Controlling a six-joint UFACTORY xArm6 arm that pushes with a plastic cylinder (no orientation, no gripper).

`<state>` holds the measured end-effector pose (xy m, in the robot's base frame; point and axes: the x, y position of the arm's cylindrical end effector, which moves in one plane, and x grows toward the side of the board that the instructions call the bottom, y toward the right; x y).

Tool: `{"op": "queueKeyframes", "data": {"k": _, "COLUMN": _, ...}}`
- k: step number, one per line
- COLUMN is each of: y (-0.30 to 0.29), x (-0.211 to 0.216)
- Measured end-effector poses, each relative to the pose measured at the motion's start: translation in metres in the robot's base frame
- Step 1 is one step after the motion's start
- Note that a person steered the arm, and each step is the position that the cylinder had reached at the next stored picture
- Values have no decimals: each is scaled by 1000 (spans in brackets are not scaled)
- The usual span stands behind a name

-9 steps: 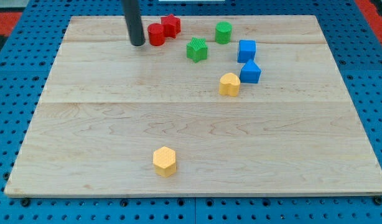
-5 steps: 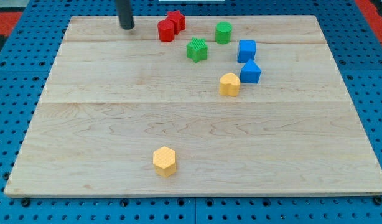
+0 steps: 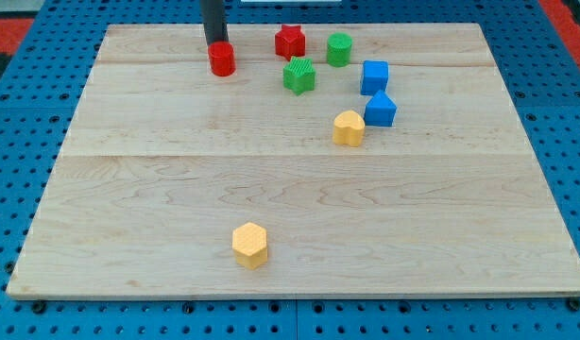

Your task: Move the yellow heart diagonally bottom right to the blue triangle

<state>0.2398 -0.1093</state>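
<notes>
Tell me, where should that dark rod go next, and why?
Probably toward the view's right and down, to the yellow heart. My tip sits by the red cylinder, far from the heart, which lies left of the blue triangle, not yet at its bottom right.

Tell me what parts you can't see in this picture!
1. My tip: its very end is hidden behind the red cylinder, so contact cannot be confirmed.
2. The rod's upper part: cut off by the view's top.
3. The blue triangle: its far side faces away, and whether it touches the yellow heart or the blue cube is too fine to tell.
</notes>
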Motion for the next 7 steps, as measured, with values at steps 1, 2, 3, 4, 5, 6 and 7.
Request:
{"op": "queueKeyframes", "data": {"k": 1, "y": -20, "x": 21}}
{"op": "queueKeyframes", "data": {"k": 2, "y": -76, "x": 49}}
{"op": "queueKeyframes", "data": {"k": 3, "y": -21, "x": 60}}
{"op": "queueKeyframes", "data": {"k": 4, "y": 34, "x": 53}}
{"op": "queueKeyframes", "data": {"k": 5, "y": 85, "x": 59}}
{"op": "queueKeyframes", "data": {"k": 6, "y": 111, "x": 156}}
{"op": "queueKeyframes", "data": {"k": 7, "y": 200, "x": 172}}
